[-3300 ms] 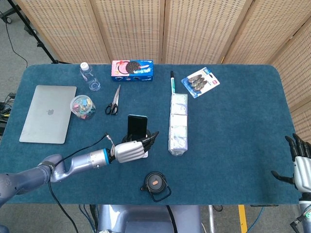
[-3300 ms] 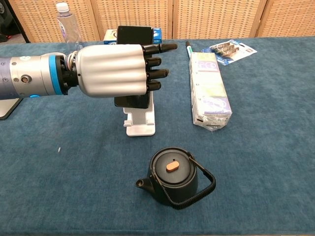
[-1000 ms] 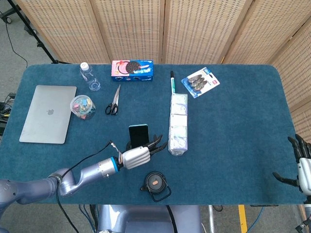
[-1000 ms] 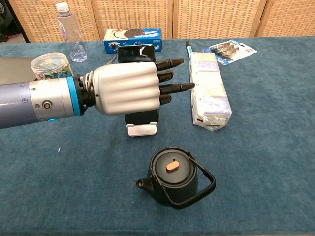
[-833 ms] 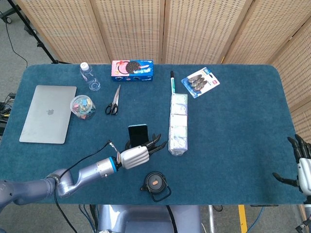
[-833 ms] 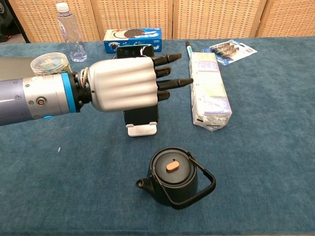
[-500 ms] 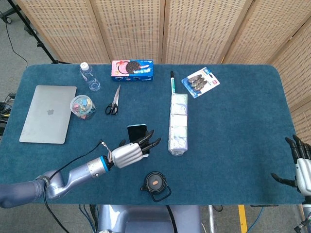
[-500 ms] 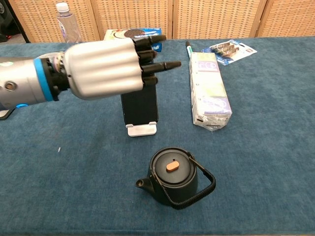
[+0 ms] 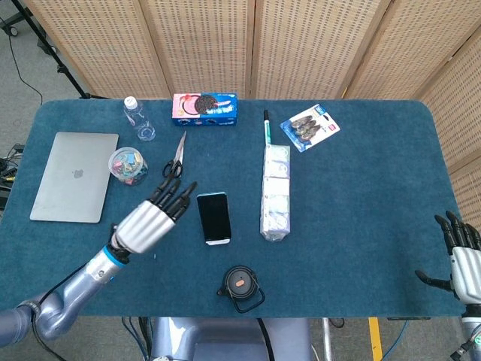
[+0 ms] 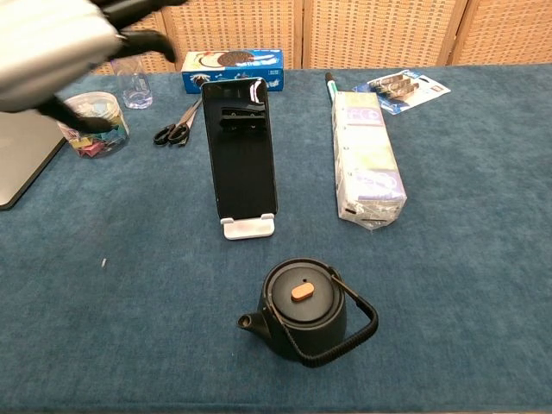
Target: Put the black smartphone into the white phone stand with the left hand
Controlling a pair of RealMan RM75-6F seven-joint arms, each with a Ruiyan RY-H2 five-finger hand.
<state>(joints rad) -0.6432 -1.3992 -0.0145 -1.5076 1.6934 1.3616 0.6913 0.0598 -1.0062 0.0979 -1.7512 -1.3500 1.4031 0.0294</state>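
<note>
The black smartphone (image 9: 214, 216) (image 10: 241, 152) leans upright in the white phone stand (image 10: 247, 226), whose front lip shows below the screen. In the head view only a thin white edge of the stand (image 9: 219, 241) shows under the phone. My left hand (image 9: 148, 219) (image 10: 52, 47) is off to the left of the phone, apart from it, fingers spread and empty. It is blurred at the top left corner of the chest view. My right hand (image 9: 462, 259) hangs at the table's right front corner, fingers apart, holding nothing.
A black teapot (image 9: 240, 286) (image 10: 304, 310) sits just in front of the stand. A long wrapped packet (image 9: 275, 192) and a pen (image 9: 265, 126) lie to the right. Scissors (image 9: 176, 157), a jar of clips (image 9: 128, 165), a bottle (image 9: 139, 119), a cookie box (image 9: 205, 108) and a laptop (image 9: 75, 176) lie to the left and back.
My left hand has let go of the phone and drawn back to the left and up. The phone stays leaning in the stand. The right hand has barely moved.
</note>
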